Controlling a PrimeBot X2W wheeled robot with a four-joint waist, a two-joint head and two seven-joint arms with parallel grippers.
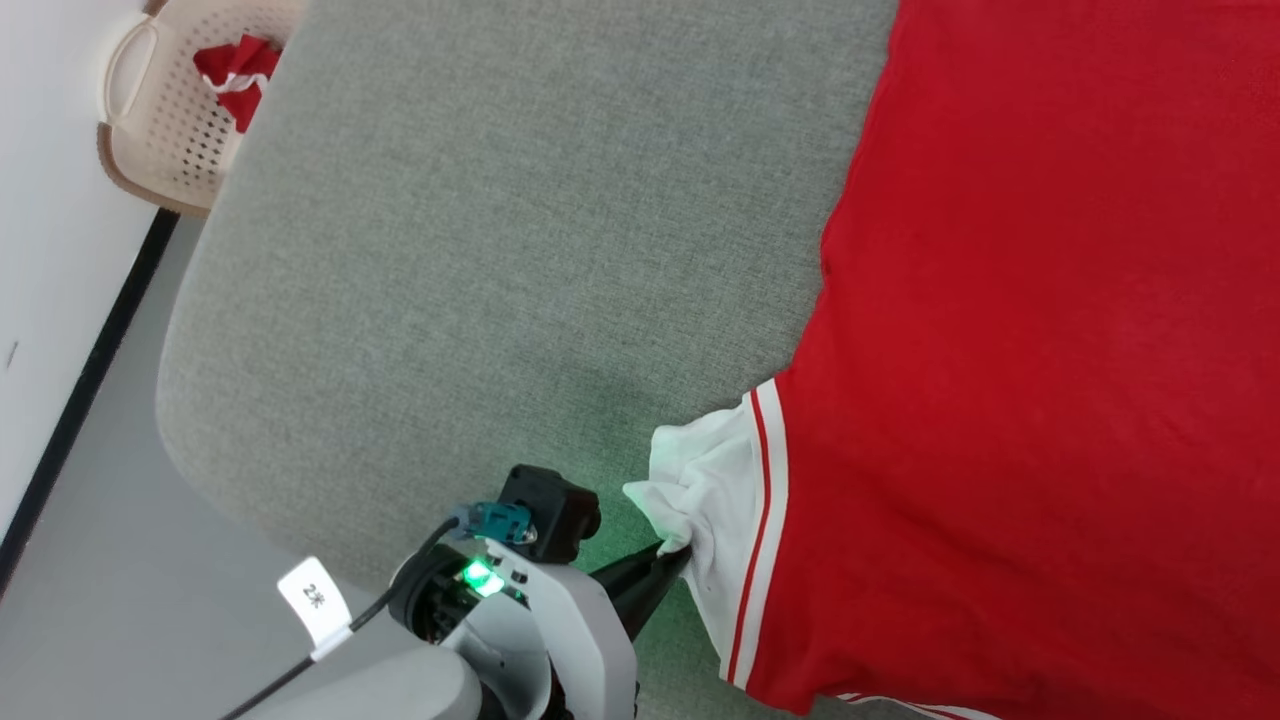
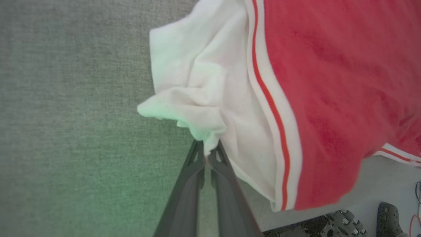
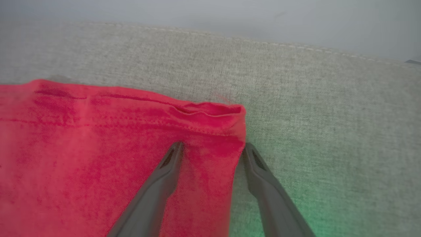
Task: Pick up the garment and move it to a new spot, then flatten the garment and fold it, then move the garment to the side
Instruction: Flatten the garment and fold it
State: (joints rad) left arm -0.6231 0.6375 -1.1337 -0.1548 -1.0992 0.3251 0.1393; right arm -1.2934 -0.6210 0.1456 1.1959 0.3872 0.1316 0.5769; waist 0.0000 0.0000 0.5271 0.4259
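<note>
Garment: spread flat on the grey fabric surface, with its red body beyond and to the right of the left hand.

Left hand: clenched, 2 fingers pinched together on a bunched fold of the white sleeve. The sleeve crumples just ahead of the fingertips. The red-and-white stripe trim runs just to their right.

Right hand: released, 2 fingers spread wide astride a hem corner of the garment. 1 finger lies over red cloth. The other sits just off the garment's edge, over bare surface. The stitched hem runs across just ahead of both tips.

Far beyond the left hand, past the surface's edge: a pale perforated basket holding a red item.
</note>
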